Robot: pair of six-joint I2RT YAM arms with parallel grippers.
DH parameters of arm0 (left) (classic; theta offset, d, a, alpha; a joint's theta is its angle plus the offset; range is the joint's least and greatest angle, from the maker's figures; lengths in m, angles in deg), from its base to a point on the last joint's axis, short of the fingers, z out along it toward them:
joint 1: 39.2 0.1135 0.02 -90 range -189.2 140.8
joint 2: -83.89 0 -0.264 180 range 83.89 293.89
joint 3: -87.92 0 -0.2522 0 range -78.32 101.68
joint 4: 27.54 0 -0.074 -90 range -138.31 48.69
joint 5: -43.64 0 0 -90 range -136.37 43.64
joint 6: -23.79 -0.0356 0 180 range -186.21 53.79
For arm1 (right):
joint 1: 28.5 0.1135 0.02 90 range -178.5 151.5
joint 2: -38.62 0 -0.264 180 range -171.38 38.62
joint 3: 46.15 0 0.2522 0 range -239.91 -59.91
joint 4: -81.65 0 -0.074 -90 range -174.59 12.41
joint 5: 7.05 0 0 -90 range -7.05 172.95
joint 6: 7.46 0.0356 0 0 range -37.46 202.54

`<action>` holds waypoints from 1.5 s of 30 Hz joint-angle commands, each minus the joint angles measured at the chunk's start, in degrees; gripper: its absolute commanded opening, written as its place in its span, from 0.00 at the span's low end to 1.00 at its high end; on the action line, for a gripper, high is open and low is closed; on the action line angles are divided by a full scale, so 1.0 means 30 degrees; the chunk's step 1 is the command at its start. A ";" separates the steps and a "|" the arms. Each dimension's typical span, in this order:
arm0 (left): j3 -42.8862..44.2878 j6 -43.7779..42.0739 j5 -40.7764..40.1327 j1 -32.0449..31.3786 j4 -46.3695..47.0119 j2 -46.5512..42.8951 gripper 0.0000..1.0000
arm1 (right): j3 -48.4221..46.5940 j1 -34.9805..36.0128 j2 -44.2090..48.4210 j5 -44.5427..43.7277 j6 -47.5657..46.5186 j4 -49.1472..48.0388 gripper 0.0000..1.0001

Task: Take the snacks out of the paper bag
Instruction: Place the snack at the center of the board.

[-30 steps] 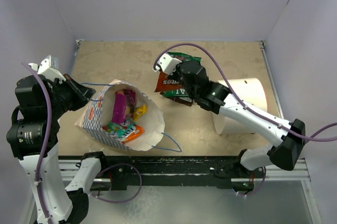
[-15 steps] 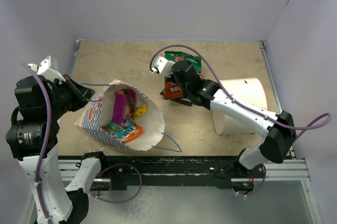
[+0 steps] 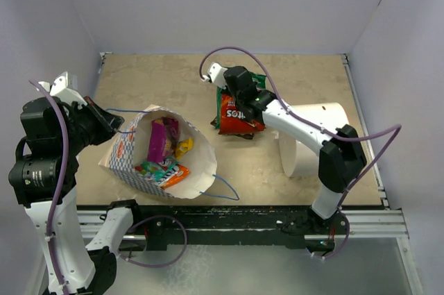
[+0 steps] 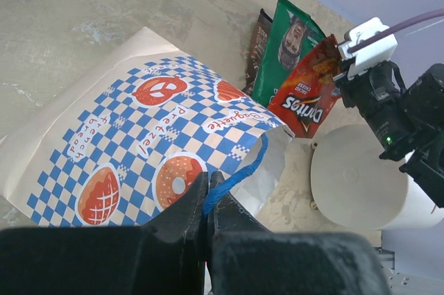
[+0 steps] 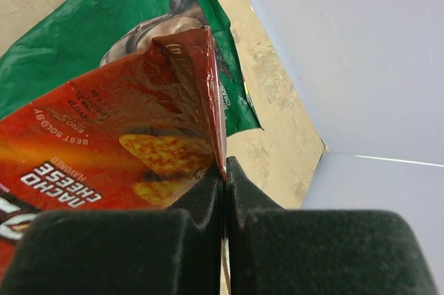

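Note:
The paper bag [image 3: 119, 155] lies on its side at the left, mouth open toward the camera. Inside it lie snacks: a magenta packet [image 3: 158, 139], a yellow one [image 3: 184, 147] and a teal-orange one [image 3: 164, 171]. My left gripper [image 3: 115, 125] [image 4: 208, 201] is shut on the bag's blue string handle [image 4: 239, 173]. My right gripper [image 3: 234, 97] [image 5: 224, 177] is shut on the edge of a red chip packet [image 3: 240, 117] [image 5: 104, 149] [image 4: 305, 94]. That packet hangs over a green packet [image 3: 254, 82] [image 5: 90, 45] [image 4: 288, 35] on the table. A dark brown packet [image 4: 259, 45] lies beside the green one.
A plain white cylinder [image 3: 316, 135] [image 4: 361, 184] lies on its side right of the packets, under the right arm. Lavender walls close in the table on the left, back and right. A metal rail [image 3: 229, 220] runs along the near edge.
The right gripper has carried the red chip packet toward the back of the table, over the green packet, with the arm bent more sharply. The left gripper and bag have not moved.

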 commanded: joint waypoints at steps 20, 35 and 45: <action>0.0617 -0.0252 -0.0820 -0.0013 0.1041 0.1044 0.00 | -0.5999 -0.2195 -0.5759 0.1373 -0.0604 -0.2082 0.04; 0.0935 -0.1008 0.0104 -0.0013 0.1584 0.0594 0.00 | -0.7994 -0.2578 -0.6143 0.2090 0.0453 -0.0723 0.48; 0.1007 -0.0918 0.1025 -0.0013 0.1346 0.0524 0.00 | -1.0273 -0.2342 -0.3851 0.0799 0.4376 0.3233 0.92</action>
